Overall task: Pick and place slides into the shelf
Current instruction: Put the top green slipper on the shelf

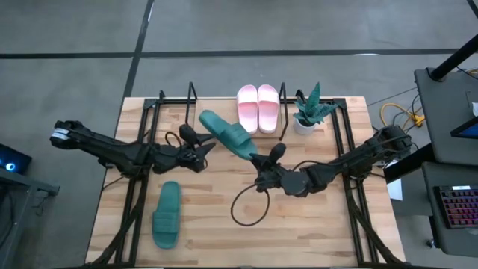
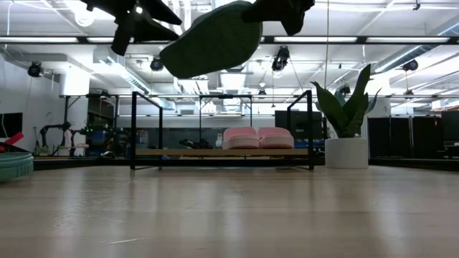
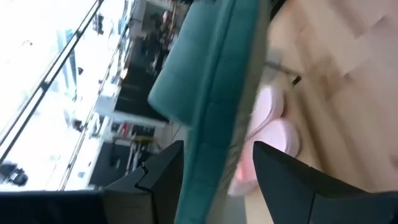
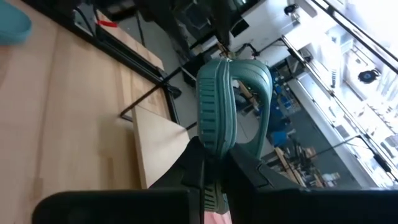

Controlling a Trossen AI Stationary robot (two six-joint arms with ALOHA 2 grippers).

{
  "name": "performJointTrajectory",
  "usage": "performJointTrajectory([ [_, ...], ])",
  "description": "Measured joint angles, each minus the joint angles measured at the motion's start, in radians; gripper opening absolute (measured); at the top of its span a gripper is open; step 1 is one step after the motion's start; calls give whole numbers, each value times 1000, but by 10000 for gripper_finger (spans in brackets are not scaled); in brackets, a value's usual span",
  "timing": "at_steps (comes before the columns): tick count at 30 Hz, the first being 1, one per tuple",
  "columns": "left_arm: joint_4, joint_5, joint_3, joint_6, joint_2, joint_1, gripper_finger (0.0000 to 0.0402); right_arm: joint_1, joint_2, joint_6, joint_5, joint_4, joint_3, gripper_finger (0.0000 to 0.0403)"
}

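With the pink pair (image 1: pixel 258 107) shelved at upper centre of the shelf (image 1: pixel 173 104), one green slide (image 1: pixel 228 134) aloft mid-frame, clenched by the right end effector (image 1: pixel 261 165), left end effector (image 1: pixel 208 147) spread just short of its far end, the other green slide (image 1: pixel 166 214) lying lower left on the table (image 1: pixel 314 224).

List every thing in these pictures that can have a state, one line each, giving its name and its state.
Pink slides: side by side on the shelf.
Raised green slide: in the air, gripped at one end.
Other green slide: flat on the table, untouched.
Shelf: holds only the pink pair.
Right gripper: shut on the raised green slide.
Left gripper: open, fingers just short of that slide's other end.
Potted plant: upright beside the shelf.
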Motion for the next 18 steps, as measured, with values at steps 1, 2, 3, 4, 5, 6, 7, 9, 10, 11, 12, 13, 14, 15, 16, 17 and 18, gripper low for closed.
performJointTrajectory([
  [1,0,-16,2,0,4,6,177,0,0,0,-10,0,0,24],
  [2,0,-29,3,0,8,14,177,2,0,0,-22,0,0,24],
  [3,-2,-29,4,0,10,23,177,3,0,-1,-33,-1,0,24],
  [4,-5,-30,4,0,12,31,177,4,0,-1,-42,-1,0,24],
  [5,-4,-30,4,0,14,40,177,7,0,-1,-45,-1,0,24],
  [6,-4,-29,5,0,17,48,177,7,0,-2,-45,0,0,24],
  [7,-5,-28,5,0,20,54,177,7,0,-2,-45,0,0,24],
  [9,-6,-28,5,0,33,66,177,6,-1,-2,-45,0,0,24],
  [10,-8,-28,5,0,38,72,177,6,-1,-2,-45,0,0,24],
  [11,-11,-27,7,-1,43,77,175,6,-1,-2,-45,0,0,24],
  [12,-9,-26,11,-1,50,81,172,6,-1,-2,-45,0,0,24],
  [13,-6,-26,15,0,55,85,165,6,-1,-2,-45,0,0,24],
  [14,-6,-25,17,0,61,88,155,6,-1,-3,-44,0,0,24],
  [15,-8,-26,20,0,67,90,142,6,-1,-4,-43,-1,0,24],
  [16,-9,-27,23,0,73,92,125,6,-1,-6,-42,-1,0,24],
  [17,-9,-27,25,0,78,92,108,6,-1,-6,-42,-2,0,25],
  [18,-10,-27,29,0,84,92,89,6,-1,-9,-41,-2,0,28],
])
